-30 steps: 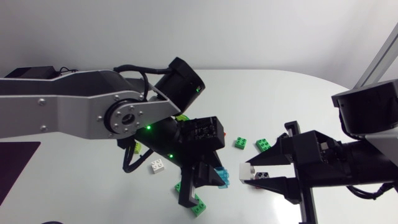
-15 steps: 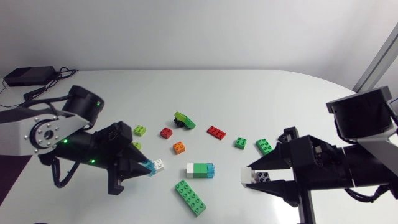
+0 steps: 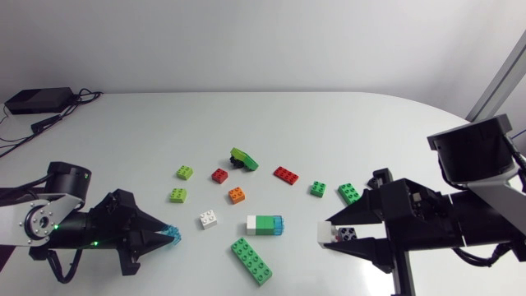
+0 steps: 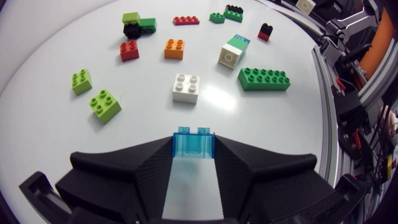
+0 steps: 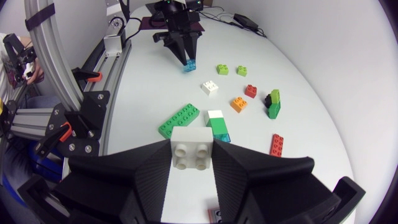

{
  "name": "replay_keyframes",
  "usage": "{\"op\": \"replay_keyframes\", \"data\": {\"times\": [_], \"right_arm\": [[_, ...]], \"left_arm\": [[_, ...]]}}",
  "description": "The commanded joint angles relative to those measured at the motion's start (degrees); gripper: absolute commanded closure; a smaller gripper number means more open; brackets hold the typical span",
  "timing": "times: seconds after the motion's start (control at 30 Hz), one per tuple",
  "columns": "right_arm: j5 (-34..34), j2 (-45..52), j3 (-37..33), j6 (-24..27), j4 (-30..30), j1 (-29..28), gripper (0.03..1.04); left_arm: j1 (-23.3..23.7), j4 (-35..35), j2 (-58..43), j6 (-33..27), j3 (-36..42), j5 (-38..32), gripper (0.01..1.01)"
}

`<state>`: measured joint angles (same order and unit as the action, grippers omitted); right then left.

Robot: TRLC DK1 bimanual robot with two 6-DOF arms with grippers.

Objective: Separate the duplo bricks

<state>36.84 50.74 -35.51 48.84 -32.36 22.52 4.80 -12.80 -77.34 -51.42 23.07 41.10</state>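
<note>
Left gripper [image 3: 164, 237] is seen closed on a translucent blue brick [image 3: 172, 234], which is pinched at the fingertips low over the table [image 3: 329, 123] at its near left part. A white brick [image 3: 326, 232] is held the same way by the right gripper [image 3: 330, 233] (its four studs are shown in the right wrist view). Between the two grippers a joined white, green and blue stack [image 3: 265, 224] is laid on the table, with a long green brick [image 3: 251, 261] just beside it. Small loose bricks [image 3: 237, 195] are scattered farther back.

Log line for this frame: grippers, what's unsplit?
left gripper: shut on blue brick | right gripper: shut on white brick | unsplit: white-green-blue stack, lime-green-black stack, black-red stack
</note>
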Motion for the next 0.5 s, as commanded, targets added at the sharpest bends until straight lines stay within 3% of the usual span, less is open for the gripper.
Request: {"op": "replay_keyframes", "data": {"times": [0.0, 0.23, 0.47], "right_arm": [[0.16, 1.03, -0.97, 0.29, 0.54, 0.59, 0.78], [0.25, 2.08, -0.97, 0.29, 0.89, 0.86, 0.78], [0.51, 2.96, -0.97, 0.47, 1.51, 0.86, 0.78]], "left_arm": [[2.76, 1.81, -2.99, -2.99, -2.68, 3.28, 0.749], [7.24, 5.68, -9.58, -7.56, -5.49, 9.26, 0.749], [6.01, 9.37, -10.02, -8.44, -7.69, 9.79, 0.743]]}}
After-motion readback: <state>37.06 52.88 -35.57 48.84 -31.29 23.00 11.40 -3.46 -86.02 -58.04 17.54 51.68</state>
